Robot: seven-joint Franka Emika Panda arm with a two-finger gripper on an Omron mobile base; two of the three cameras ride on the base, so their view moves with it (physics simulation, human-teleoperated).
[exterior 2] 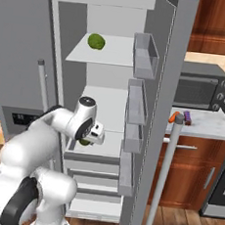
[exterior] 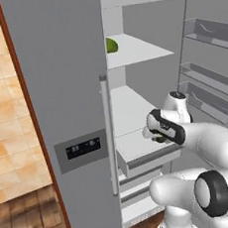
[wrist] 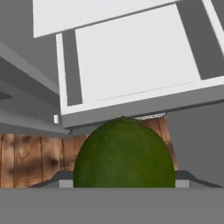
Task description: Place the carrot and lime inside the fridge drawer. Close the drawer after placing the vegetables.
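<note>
- My gripper (wrist: 124, 186) is clamped on the lime (wrist: 124, 155), a dark green ball that sits between my finger tips and hides most of them in the hand view.
- From the right base view, the lime (exterior 2: 85, 141) peeks out just under my hand, above the pulled-out drawer.
- From the left base view, a sliver of the lime (exterior: 161, 139) shows under my wrist.
- The fridge drawer (wrist: 131, 61) stands pulled out below me, its pale floor bare; its flat front (exterior: 151, 163) juts past the closed drawers stacked beneath it.
- Higher up, a larger yellow-green fruit (exterior 2: 96, 41) lies on the upper shelf (exterior 2: 115, 56).
- The fridge door (exterior 2: 161, 90) stands open with grey bins along its inside.
- Well apart on the counter (exterior 2: 206, 125), the carrot (exterior 2: 174, 116) lies just beside a purple snack bar (exterior 2: 187, 117).
</note>
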